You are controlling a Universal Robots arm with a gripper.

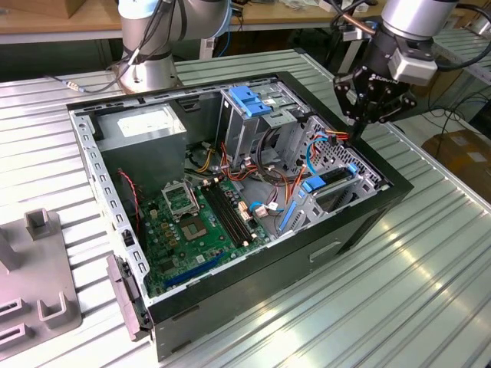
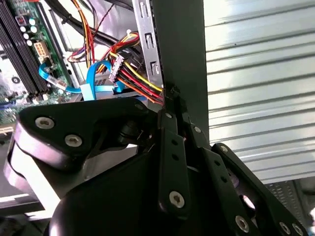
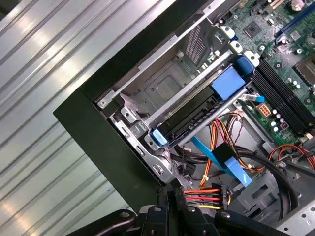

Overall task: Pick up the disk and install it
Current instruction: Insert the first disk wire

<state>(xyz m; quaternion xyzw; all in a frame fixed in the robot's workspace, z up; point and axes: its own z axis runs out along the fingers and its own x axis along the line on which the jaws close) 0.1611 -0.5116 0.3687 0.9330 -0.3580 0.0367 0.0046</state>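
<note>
The disk (image 1: 334,179) lay flat in its bay at the corner of the open computer case (image 1: 253,285) on the exterior view's right. Its dark slab sat level between the rails, with a blue carrier tab at each end, so it looked to be seated, not loose.

At the exterior view's left, a grey fixture block (image 1: 38,295) stood on the bench (image 1: 430,295), apart from the case. Inside the case the motherboard (image 1: 192,222) faced upward. Past it rose the tall drive cage (image 1: 244,134) with its pale blue clip (image 1: 249,101).

Then came the disk, and above and just beyond it the gripper (image 1: 357,126), hanging over the case's far rim. Its jaws were drawn together with nothing visible between them. In the second wrist view the tips sat just beside the red and yellow power cables (image 2: 140,81), perhaps keeping clear of the bay.

The bench was ribbed bright metal and threw back glare. Beyond its edge on the right sat a cardboard box (image 1: 464,157) among loose leads.
</note>
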